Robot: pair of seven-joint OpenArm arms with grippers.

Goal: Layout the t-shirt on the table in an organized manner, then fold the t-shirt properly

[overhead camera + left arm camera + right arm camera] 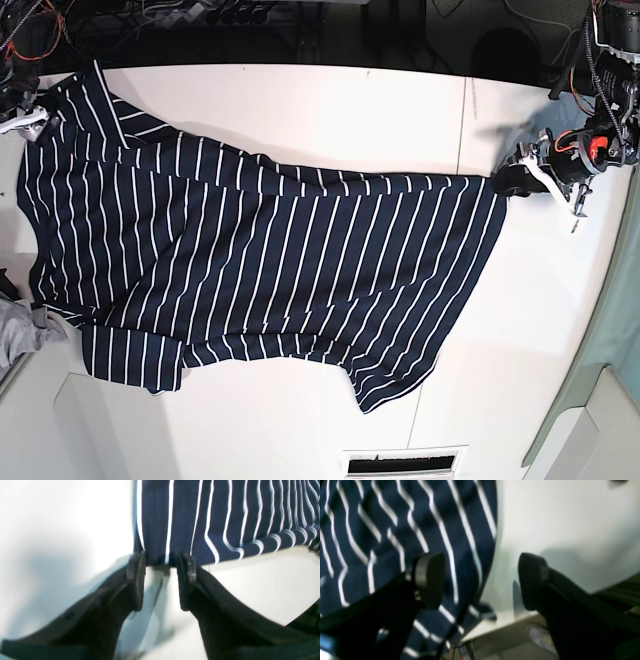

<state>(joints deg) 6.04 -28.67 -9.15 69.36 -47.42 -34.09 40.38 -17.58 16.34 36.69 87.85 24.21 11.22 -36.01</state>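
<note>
The navy, white-striped t-shirt (260,270) lies spread across the white table (300,110), with wrinkles near its lower edge. My left gripper (512,182) is at the shirt's right corner. In the left wrist view its jaws (161,565) stand partly apart, and the shirt's corner hem (225,517) lies uncompressed between the fingertips. My right gripper (25,112) is at the shirt's far left corner. In the right wrist view it (481,580) is open wide, one finger over the striped fabric (382,525), the other over bare table (557,517), nothing pinched.
A small grey cloth (15,335) lies at the table's left edge. A thin dark seam (462,120) crosses the tabletop right of centre. A vent slot (405,465) sits at the front edge. Cables and gear line the back edge (200,15).
</note>
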